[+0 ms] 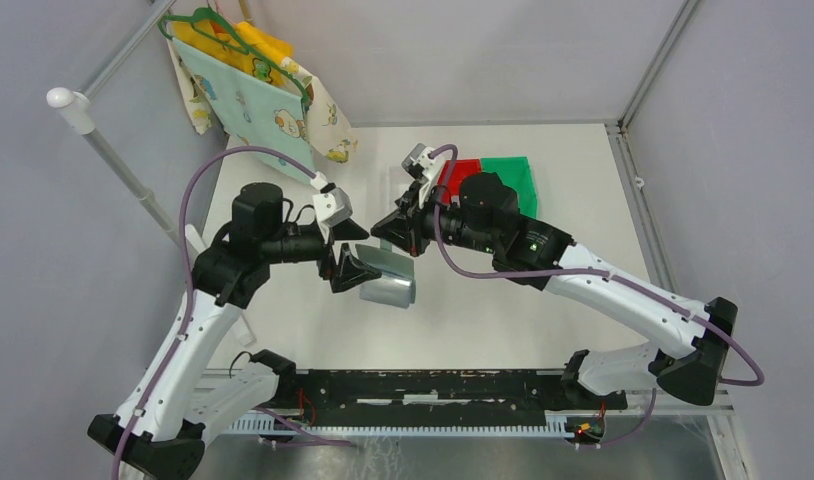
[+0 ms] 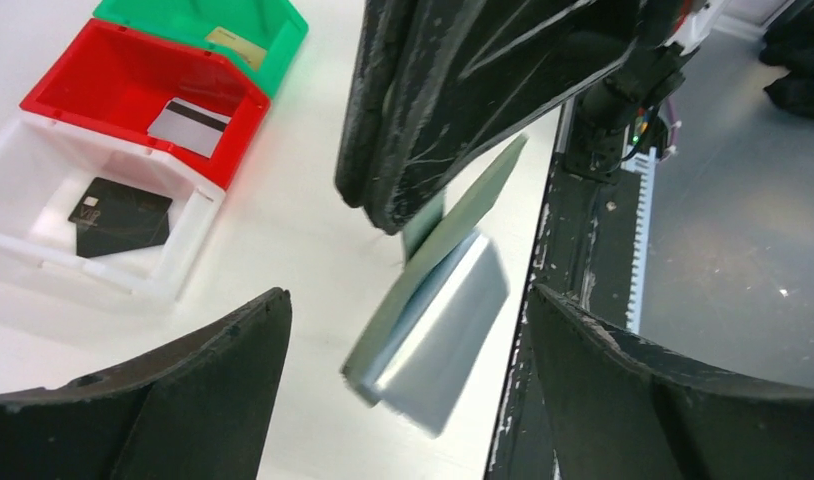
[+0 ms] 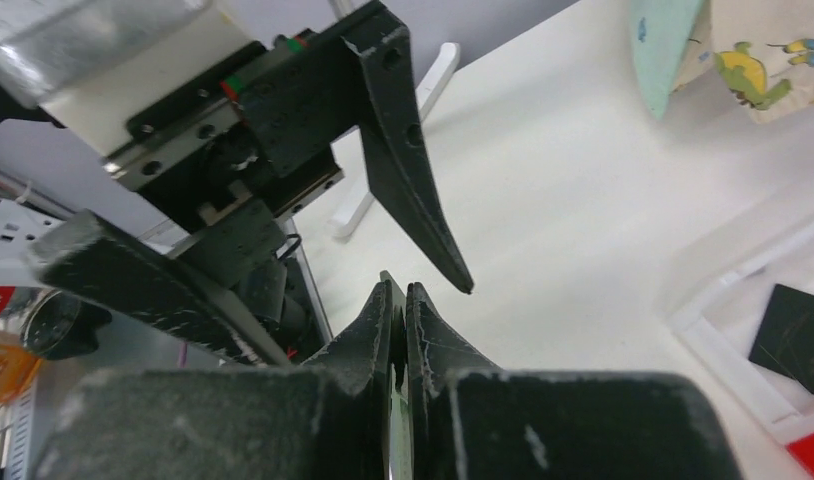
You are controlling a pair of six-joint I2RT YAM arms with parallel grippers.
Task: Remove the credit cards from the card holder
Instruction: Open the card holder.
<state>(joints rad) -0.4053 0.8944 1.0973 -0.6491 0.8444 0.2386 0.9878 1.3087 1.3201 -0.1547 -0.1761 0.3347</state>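
Observation:
The grey-blue card holder (image 1: 388,282) hangs half open and tilted above the table, blurred in the left wrist view (image 2: 438,335). My right gripper (image 1: 391,238) is shut on a thin leaf at its upper edge (image 3: 398,290); I cannot tell whether a card sits in that grip. My left gripper (image 1: 351,270) stands wide open just left of the holder, a finger on each side and neither touching it (image 2: 405,292). Credit cards lie in the bins: a tan one (image 2: 235,42) in the green bin, a grey striped one (image 2: 188,125) in the red bin, and black cards (image 2: 118,215) in the white bin.
The green bin (image 1: 511,172), red bin (image 1: 465,172) and white bin (image 2: 43,150) stand in a row at the back of the white table (image 1: 503,320). Printed cloths on a green hanger (image 1: 253,90) hang at the back left. A black rail (image 1: 433,385) runs along the near edge.

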